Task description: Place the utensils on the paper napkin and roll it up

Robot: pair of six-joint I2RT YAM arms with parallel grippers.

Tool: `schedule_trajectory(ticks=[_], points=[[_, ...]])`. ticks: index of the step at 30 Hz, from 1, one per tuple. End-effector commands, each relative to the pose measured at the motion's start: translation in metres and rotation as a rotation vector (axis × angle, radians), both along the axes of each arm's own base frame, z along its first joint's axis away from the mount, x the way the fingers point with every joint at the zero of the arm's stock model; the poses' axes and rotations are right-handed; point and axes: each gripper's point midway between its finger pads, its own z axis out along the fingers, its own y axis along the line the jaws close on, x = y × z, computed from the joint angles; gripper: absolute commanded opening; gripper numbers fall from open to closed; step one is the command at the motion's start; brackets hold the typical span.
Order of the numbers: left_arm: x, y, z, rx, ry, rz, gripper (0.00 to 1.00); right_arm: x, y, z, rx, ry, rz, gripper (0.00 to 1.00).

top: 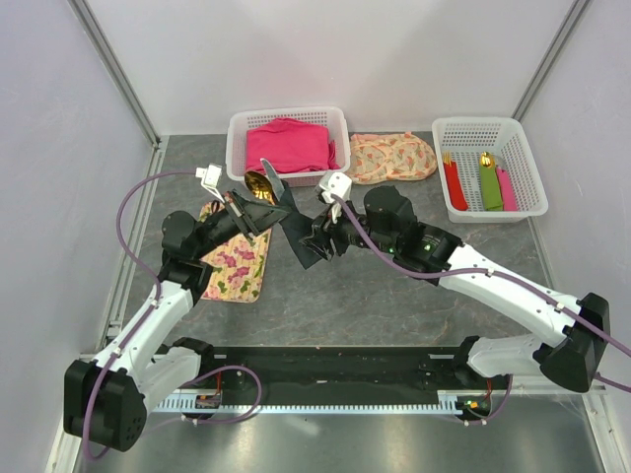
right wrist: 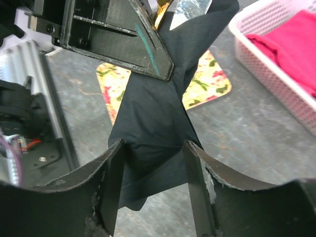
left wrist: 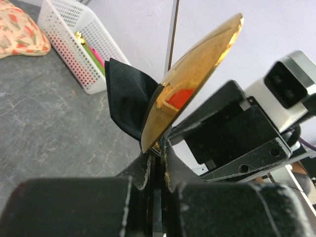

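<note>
Left wrist: your left tool clamps the utensils, gold head at 1 o'clock.
Right wrist: paper napkin sits inside the parted jaws of your right tool, running to 12 o'clock.

Nothing legible in any view: no lettering, label, brand mark, number or sign to be read.
</note>
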Motion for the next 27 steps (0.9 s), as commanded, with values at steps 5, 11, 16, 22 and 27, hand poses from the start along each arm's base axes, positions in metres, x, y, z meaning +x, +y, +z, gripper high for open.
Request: schedule_trajectory(ticks=[5, 11, 16, 22, 27], points=[[-0.025, -0.001, 0.039, -0.079, -0.132, -0.088, 0.02, -0.015, 0.000, 0.009, 0.118, 0.152, 0.088, 0.62], [-0.029, -0.002, 0.041, -0.089, -0.137, -0.104, 0.02, -0.011, -0.002, 0.002, 0.141, 0.234, 0.090, 0.67], [-0.029, -0.002, 0.043, -0.096, -0.143, -0.108, 0.02, -0.022, 0.004, 0.006, 0.178, 0.308, 0.155, 0.62], [-0.032, -0.003, 0.045, -0.099, -0.157, -0.128, 0.02, -0.026, 0.007, -0.001, 0.190, 0.363, 0.174, 0.62], [-0.035, -0.003, 0.043, -0.089, -0.165, -0.134, 0.02, -0.010, -0.007, 0.003, 0.192, 0.352, 0.095, 0.69]])
